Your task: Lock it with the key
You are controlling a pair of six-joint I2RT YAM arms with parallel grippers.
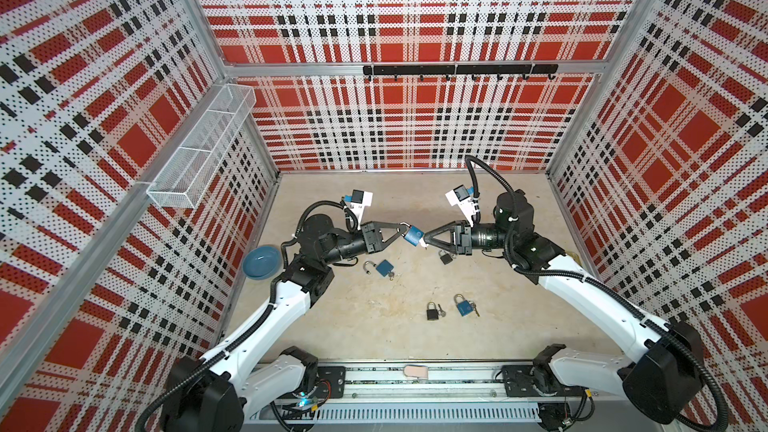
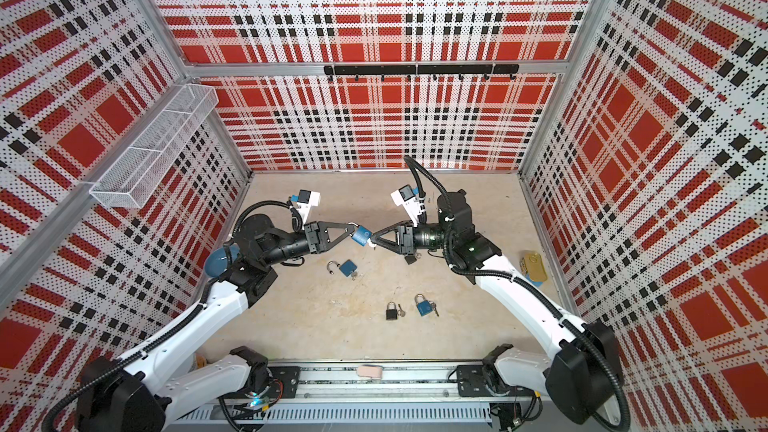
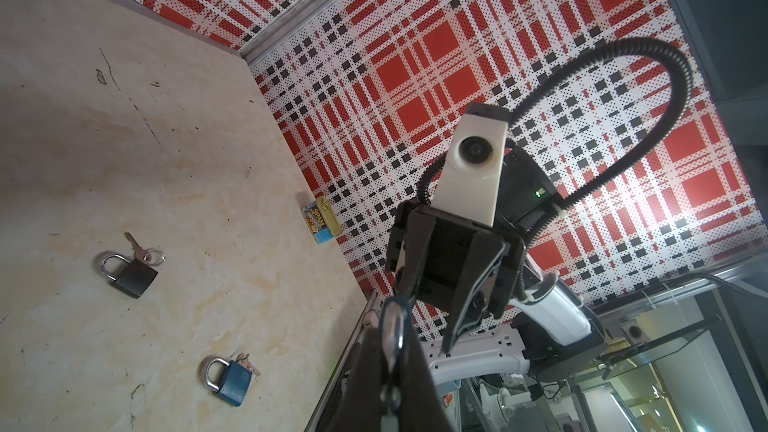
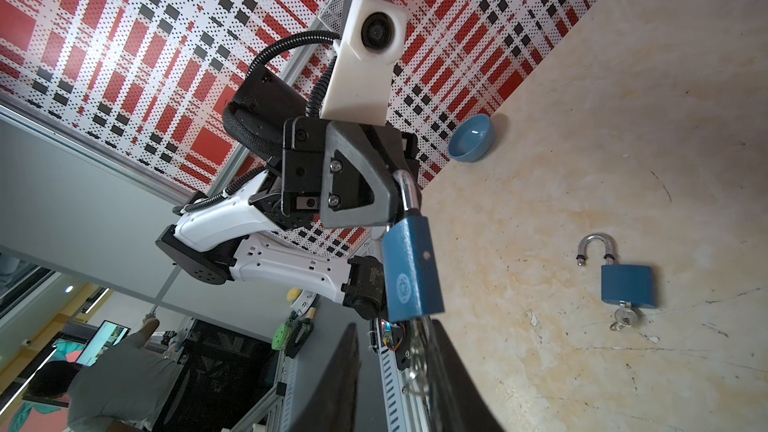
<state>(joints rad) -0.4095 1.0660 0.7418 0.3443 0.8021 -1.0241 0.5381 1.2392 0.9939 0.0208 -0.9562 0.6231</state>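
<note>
The left gripper (image 1: 401, 229) is clamped tight on the shackle of the blue padlock (image 1: 414, 236), holding it in the air above the table (image 1: 365, 326). The key (image 4: 415, 353) sticks out of the padlock's other end. The right gripper (image 1: 428, 242) meets it there with jaws narrowly apart, one finger on either side of the key — whether they touch it I cannot tell. Almost beneath the blue padlock an open padlock (image 1: 384, 268) lies flat on the table, and a small dark lock (image 1: 446, 257) lies under the right gripper. Well apart from the blue padlock, toward the arm bases, a black lock (image 1: 432, 311) and a shut blue lock (image 1: 462, 306) lie side by side.
</note>
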